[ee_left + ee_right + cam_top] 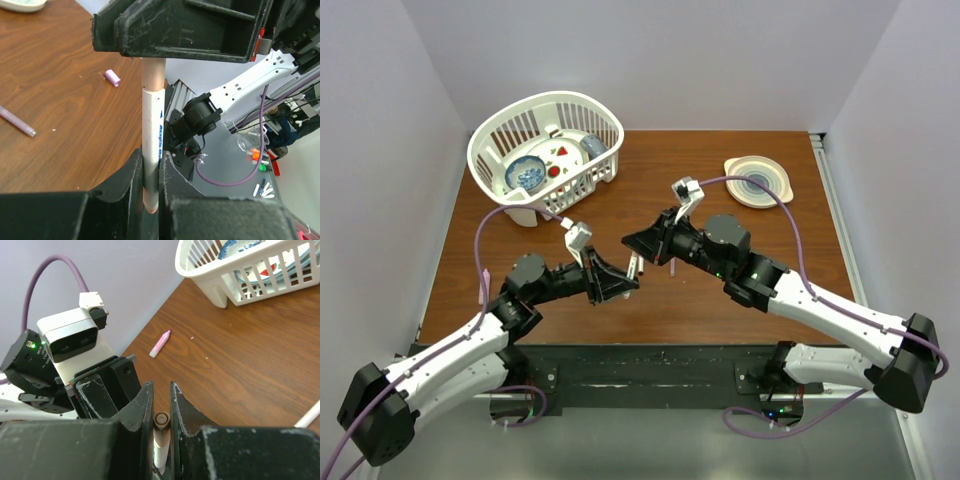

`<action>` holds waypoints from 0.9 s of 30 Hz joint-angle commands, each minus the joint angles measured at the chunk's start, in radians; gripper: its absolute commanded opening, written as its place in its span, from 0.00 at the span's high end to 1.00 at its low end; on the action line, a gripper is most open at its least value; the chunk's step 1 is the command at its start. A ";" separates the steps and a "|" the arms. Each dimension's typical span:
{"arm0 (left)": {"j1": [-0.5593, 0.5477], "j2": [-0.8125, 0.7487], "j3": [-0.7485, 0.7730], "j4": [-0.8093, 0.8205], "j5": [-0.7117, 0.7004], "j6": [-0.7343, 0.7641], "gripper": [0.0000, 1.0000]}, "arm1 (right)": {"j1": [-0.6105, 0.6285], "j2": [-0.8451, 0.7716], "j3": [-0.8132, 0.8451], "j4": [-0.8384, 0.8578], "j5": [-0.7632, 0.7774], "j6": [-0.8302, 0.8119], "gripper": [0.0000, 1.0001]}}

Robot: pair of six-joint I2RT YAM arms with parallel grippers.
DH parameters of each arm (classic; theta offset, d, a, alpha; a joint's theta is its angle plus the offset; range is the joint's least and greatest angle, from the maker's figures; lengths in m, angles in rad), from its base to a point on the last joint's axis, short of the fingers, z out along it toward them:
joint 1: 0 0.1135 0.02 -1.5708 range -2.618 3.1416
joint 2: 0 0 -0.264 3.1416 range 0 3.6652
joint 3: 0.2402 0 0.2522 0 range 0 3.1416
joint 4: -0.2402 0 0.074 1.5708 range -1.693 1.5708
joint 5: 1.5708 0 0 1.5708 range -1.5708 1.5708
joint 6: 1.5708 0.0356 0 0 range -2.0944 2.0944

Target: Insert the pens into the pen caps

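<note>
My left gripper (150, 156) is shut on a white pen (152, 125) with blue print, held upright between its jaws. The pen's far end sits in a pale pink cap (152, 75) that runs up into my right gripper. In the right wrist view my right gripper (161, 390) is shut on that cap (162, 421), with the white barrel (160, 452) below it. In the top view the two grippers, left (623, 280) and right (638, 246), meet tip to tip above the table's middle. A lilac cap (112, 78), a lilac pen (17, 121), a pink pen (160, 343) and another white pen (307, 416) lie on the table.
A white dish basket (545, 150) with plates stands at the back left and shows in the right wrist view (250, 275). A striped bowl (757, 180) sits at the back right. The wooden table (720, 310) ends at a black rail near the arm bases.
</note>
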 commanded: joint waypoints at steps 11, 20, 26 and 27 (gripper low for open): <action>0.020 0.017 0.155 0.001 -0.308 0.091 1.00 | 0.097 0.045 -0.092 -0.188 -0.108 0.076 1.00; 0.020 0.043 0.220 -0.117 -0.339 0.206 1.00 | 0.097 0.096 -0.131 -0.141 -0.249 0.120 1.00; 0.047 0.071 0.188 -0.019 -0.252 0.141 1.00 | 0.097 0.110 -0.192 0.004 -0.289 0.126 1.00; 0.061 0.074 0.171 0.029 -0.231 0.119 1.00 | 0.100 0.107 -0.213 0.023 -0.290 0.125 1.00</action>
